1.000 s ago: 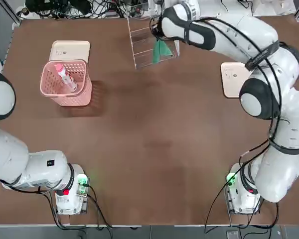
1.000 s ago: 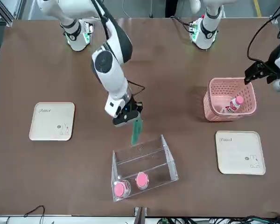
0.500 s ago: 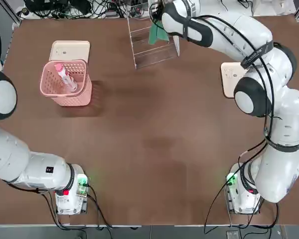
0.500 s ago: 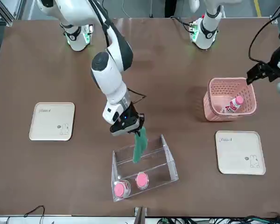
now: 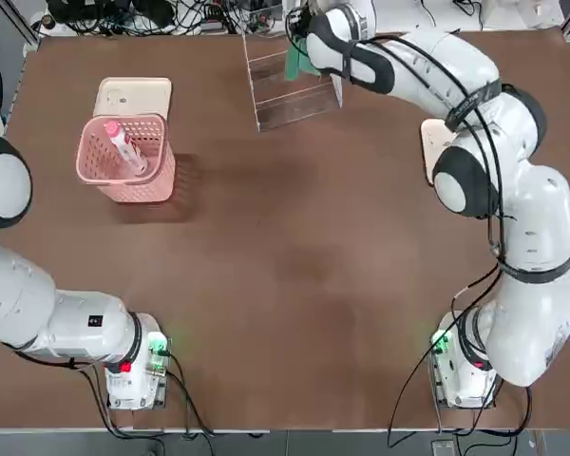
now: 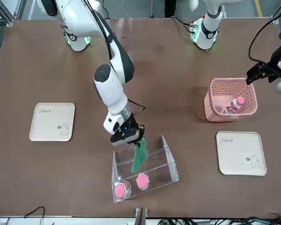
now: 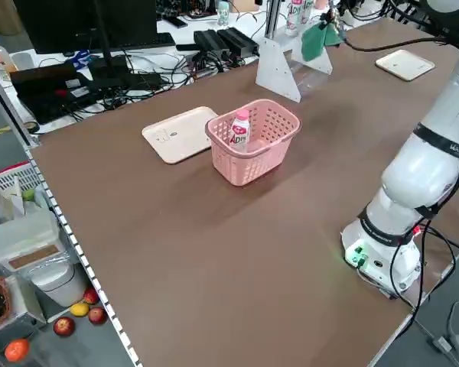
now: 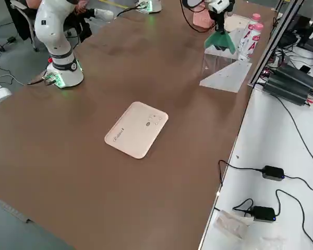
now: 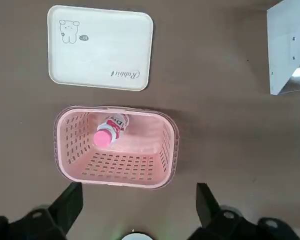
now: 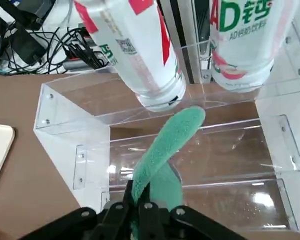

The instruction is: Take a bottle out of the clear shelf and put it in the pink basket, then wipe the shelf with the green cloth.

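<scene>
The pink-and-white bottle (image 5: 123,146) lies slanted inside the pink basket (image 5: 133,186), seen also in the front view as bottle (image 6: 232,106) in basket (image 6: 214,112). My left gripper (image 9: 135,200) hovers open above the basket (image 9: 115,168) with nothing between its fingers. At the far edge stands the clear shelf (image 5: 294,95). My right gripper (image 6: 130,138) is shut on the green cloth (image 6: 139,158), which hangs down into the shelf (image 6: 166,157). In the right wrist view the cloth (image 10: 165,142) touches a clear tier of the shelf (image 10: 230,150).
Two mostly white bottles (image 6: 122,190) (image 6: 142,181) with pink caps stand on the shelf's far tier, right behind the cloth. Cream trays lie beyond the basket (image 5: 133,96) and under my right arm (image 5: 439,152). Cables run along the table's far edge.
My right gripper has carried the green cloth from the shelf's near edge farther in over the tiers toward the bottles. The left gripper stays open over the basket.
</scene>
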{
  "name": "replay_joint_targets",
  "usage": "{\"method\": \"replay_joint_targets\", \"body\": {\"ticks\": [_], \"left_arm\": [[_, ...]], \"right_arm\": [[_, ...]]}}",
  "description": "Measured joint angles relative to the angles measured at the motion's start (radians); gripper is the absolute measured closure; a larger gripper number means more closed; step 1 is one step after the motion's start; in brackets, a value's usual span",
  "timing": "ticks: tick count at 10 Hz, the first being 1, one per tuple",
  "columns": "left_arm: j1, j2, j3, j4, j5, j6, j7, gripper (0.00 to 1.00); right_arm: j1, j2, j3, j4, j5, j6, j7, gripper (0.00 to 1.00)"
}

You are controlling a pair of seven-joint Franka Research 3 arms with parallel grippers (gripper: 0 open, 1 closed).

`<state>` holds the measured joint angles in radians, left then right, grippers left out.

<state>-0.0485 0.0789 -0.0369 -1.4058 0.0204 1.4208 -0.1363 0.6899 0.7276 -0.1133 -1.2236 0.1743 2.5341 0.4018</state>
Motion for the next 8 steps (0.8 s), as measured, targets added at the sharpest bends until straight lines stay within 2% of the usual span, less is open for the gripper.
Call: {"method": "replay_joint_targets", "body": {"ticks": [3, 8], "left_arm": [[0.000, -0.001, -0.003, 0.012, 0.000, 0.003, 0.000, 0.00], [-0.002, -0.005, -0.011, 0.016, 0.000, 0.003, 0.000, 0.00]], "right_arm": [[-0.007, 0.041, -0.010, 0.032, -0.001, 0.026, -0.004, 0.95], [-0.025, 0.042, -0.070, 0.113, -0.001, 0.017, -0.017, 0.95]]}}
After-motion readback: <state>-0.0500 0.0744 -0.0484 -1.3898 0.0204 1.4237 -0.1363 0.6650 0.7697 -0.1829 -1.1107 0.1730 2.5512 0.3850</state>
